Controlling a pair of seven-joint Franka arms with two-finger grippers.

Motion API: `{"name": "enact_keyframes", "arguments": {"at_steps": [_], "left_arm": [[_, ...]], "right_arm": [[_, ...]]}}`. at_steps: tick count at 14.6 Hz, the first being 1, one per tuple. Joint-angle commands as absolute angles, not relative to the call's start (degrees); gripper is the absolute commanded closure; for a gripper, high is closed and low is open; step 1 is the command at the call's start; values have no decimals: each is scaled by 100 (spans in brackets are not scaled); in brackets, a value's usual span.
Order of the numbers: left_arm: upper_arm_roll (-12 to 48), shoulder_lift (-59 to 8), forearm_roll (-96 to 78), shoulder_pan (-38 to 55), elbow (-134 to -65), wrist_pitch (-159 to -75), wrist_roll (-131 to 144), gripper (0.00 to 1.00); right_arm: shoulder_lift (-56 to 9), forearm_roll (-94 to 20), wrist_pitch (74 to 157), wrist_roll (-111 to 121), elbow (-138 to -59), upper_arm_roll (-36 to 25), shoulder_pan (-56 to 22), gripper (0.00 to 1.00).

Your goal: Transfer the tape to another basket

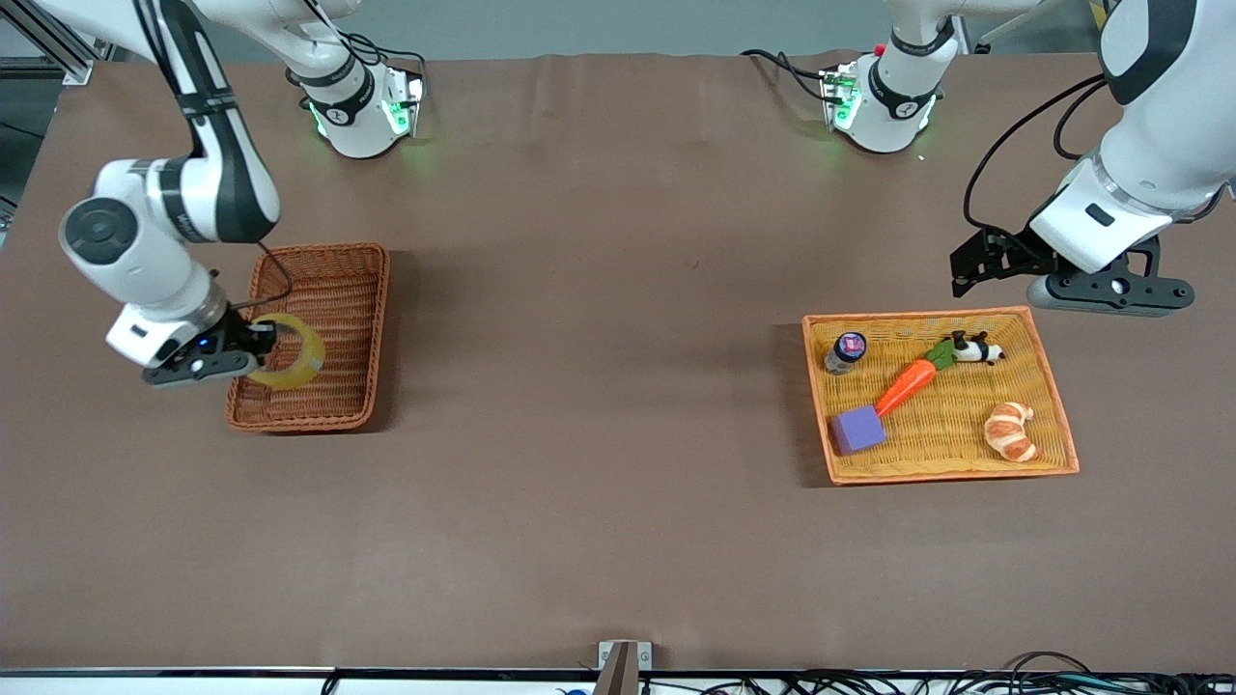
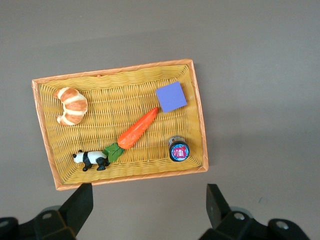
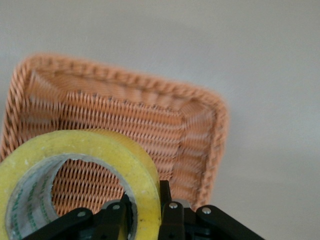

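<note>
The tape [image 1: 290, 379], a yellowish ring with a grey core, hangs in my right gripper [image 1: 266, 340] just over the reddish-brown wicker basket [image 1: 381, 290], at the basket's end nearer the front camera. The right wrist view shows the fingers [image 3: 172, 212] shut on the wall of the tape [image 3: 100, 150], one inside the ring and one outside, with the basket [image 3: 150, 115] below. My left gripper [image 1: 966, 270] is open and empty. It hovers over bare table beside the rim of the orange-yellow tray [image 1: 917, 314]; its wrist view shows the jaws wide apart [image 2: 150, 197].
The tray [image 2: 115, 68] holds a croissant [image 1: 1010, 430], a carrot [image 1: 906, 384], a panda figure [image 1: 977, 348], a purple block [image 1: 857, 429] and a small bottle [image 1: 847, 351]. The brown table spreads wide between the basket and the tray.
</note>
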State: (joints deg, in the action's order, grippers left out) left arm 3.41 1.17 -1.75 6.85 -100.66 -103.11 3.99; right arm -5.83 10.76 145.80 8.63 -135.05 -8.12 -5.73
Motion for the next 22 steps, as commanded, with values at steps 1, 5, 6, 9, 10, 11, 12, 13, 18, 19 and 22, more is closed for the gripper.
{"name": "enact_keyframes", "arguments": {"at_steps": [1, 5, 6, 9, 10, 11, 12, 13, 18, 19, 22], "left_arm": [[360, 97, -229, 659, -9984, -10274, 343, 0], [334, 105, -229, 642, -9861, -10266, 351, 0], [334, 114, -229, 650, -9870, -10257, 404, 0], [334, 106, -229, 650, -9870, -10239, 422, 0], [334, 105, -229, 650, -9870, -10161, 431, 0], [334, 97, -229, 650, -9870, -10143, 431, 0], [334, 97, -229, 642, -9879, -10143, 422, 0], [325, 97, -229, 633, -9879, -10143, 422, 0], [316, 79, -229, 642, -9888, -10143, 422, 0], [316, 88, -229, 633, -9888, -10143, 422, 0], [316, 79, -237, 642, -9879, -10143, 431, 0]], "right_arm": [[-237, 967, 15859, 993, -14570, -922, -598, 99], [-694, 975, 16462, 1011, -14748, -940, -554, 96], [-799, 1010, 16575, 1046, -14748, -958, -554, 93], [-1168, 1020, 16971, 1072, -14713, -958, -492, 62], [-1169, 1020, 16972, 1072, -14687, -967, -483, 21], [-1152, 1020, 16954, 1055, -14660, -1010, -492, 0], [-1082, 1020, 16919, 1020, -14564, -1063, -492, 0], [-907, 1020, 16823, 1002, -14433, -1072, -483, 0], [-326, 1020, 15447, 958, -13468, -1064, -475, 0], [-282, 985, 14764, 862, -13082, -1055, -466, 0], [-299, 967, 12749, -16, -11773, -880, -501, 0]]}}
